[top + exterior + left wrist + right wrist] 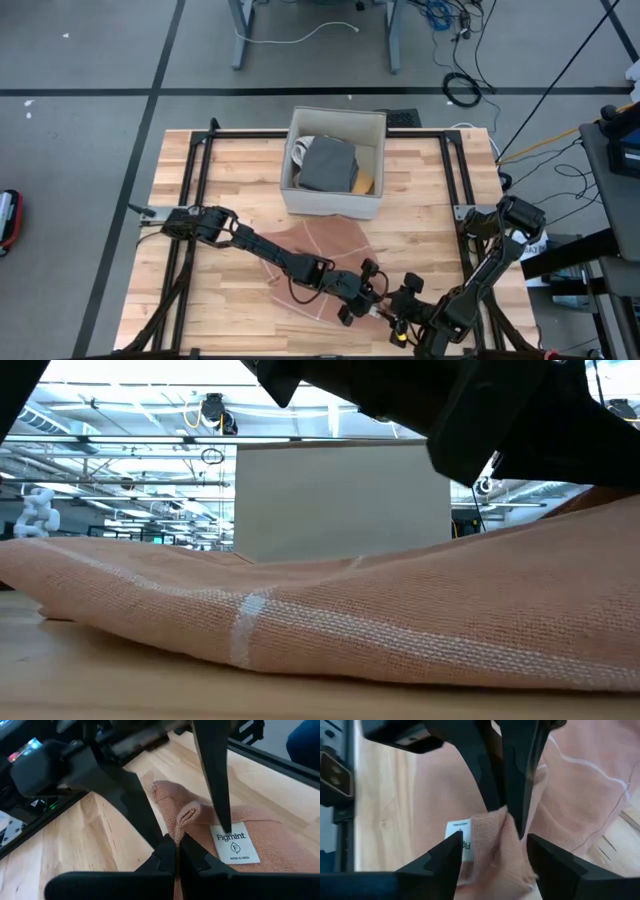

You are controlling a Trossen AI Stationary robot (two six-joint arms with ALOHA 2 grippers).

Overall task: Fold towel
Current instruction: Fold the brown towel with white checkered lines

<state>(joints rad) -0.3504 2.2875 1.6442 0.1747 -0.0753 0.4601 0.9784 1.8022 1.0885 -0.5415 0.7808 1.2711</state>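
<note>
Wooden tabletop (420, 230) carried peach towel (320, 245) near its front edge, left gripper (177, 851) jaws clenched on towel's corner fold, right gripper (492, 852) jaws half open around it, grey box (335, 165) behind.

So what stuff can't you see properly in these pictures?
- High view: the towel corner is hidden under the left gripper and right gripper.
- Low view: the box bottom is behind the towel.
- High view: things in the box are too small to tell.
</note>
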